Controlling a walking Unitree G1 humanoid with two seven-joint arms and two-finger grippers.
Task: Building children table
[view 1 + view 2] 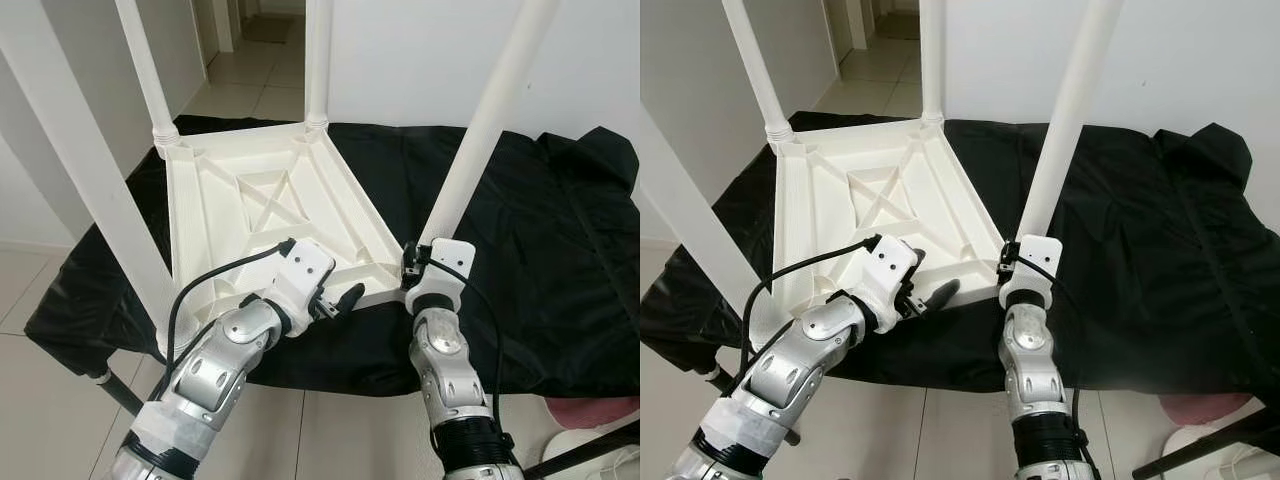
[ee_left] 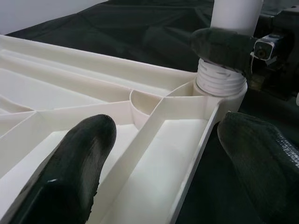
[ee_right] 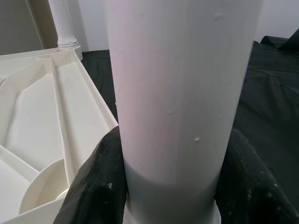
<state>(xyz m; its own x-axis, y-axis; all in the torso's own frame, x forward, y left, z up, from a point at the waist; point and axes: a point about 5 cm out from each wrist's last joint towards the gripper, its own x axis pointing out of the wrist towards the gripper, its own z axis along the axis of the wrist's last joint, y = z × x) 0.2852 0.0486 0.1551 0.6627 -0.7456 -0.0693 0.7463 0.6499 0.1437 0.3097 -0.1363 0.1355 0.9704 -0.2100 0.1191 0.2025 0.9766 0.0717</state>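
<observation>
White table (image 1: 270,215) lies upside down on black cloth (image 1: 540,250), 4 legs up. L gripper (image 1: 335,302) at near edge of table, jaws wide, straddling the rim; one finger (image 2: 74,168) inside the underside, other outside over cloth. R gripper (image 1: 412,265) at near-right corner, jaws clamped on base of leg (image 1: 480,130); fingers (image 3: 98,186) either side of it.

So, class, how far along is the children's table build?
Done: all four legs stand in the upturned tabletop. In hand: right end effector grips the near-right leg at its socket; left end effector, open, straddles the tabletop's edge. Left: confirming tightness, flipping upright.
</observation>
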